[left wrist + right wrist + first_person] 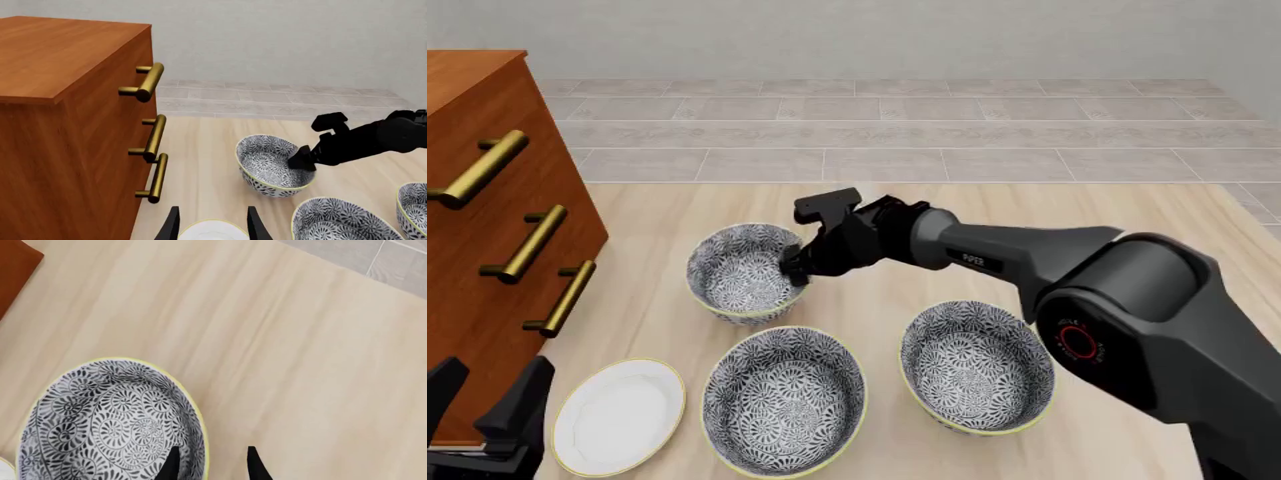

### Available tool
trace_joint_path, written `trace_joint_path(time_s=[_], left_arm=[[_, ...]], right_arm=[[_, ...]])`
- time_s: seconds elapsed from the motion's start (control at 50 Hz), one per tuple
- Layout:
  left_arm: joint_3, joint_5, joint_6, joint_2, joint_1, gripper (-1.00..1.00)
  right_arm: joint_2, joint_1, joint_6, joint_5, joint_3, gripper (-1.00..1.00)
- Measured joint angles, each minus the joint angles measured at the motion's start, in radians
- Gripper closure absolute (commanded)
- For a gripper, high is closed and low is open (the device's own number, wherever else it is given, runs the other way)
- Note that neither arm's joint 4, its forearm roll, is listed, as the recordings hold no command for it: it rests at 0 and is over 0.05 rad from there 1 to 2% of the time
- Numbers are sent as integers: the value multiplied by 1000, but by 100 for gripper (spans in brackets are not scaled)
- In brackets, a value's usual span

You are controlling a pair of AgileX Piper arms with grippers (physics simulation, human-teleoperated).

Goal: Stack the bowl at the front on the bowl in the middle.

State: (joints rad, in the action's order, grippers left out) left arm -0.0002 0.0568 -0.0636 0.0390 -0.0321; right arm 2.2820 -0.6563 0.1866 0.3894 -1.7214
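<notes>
Nearest, the left gripper (487,398) idles spread beside the white plate (614,418). Farther out, the right gripper (797,268) straddles the rim of the bowl at the back (731,278), jaws apart, not yet clenched. Closing and lifting comes next, it seems, then carrying to the bowl in the middle (978,365). The third bowl (785,400) crowds that path, and the cabinet (481,200) stands close.
</notes>
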Motion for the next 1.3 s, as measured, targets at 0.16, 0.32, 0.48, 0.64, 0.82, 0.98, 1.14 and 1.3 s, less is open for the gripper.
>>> trace_joint_path(time_s=[0.16,0.32,0.48,0.64,0.82,0.98,1.14,1.3], left_arm=[[0,-33,-1,33,0,-100],[0,-61,-1,61,-1,-100],[0,-78,-1,77,-1,-100],[0,-74,-1,73,-2,-100],[0,-53,0,53,-2,-100],[0,-72,1,71,-3,-100],[0,-127,1,127,-6,-100],[0,-166,5,160,-7,-100]], right_arm=[[0,-10,-6,-33,18,100],[-13,-17,-2,-54,29,100],[-22,-20,2,-67,38,100],[-37,-27,12,-68,46,100],[-99,-33,37,-57,63,100],[-177,-25,40,-38,69,100],[-263,-13,22,-27,87,100],[-382,6,-8,-22,136,100]])
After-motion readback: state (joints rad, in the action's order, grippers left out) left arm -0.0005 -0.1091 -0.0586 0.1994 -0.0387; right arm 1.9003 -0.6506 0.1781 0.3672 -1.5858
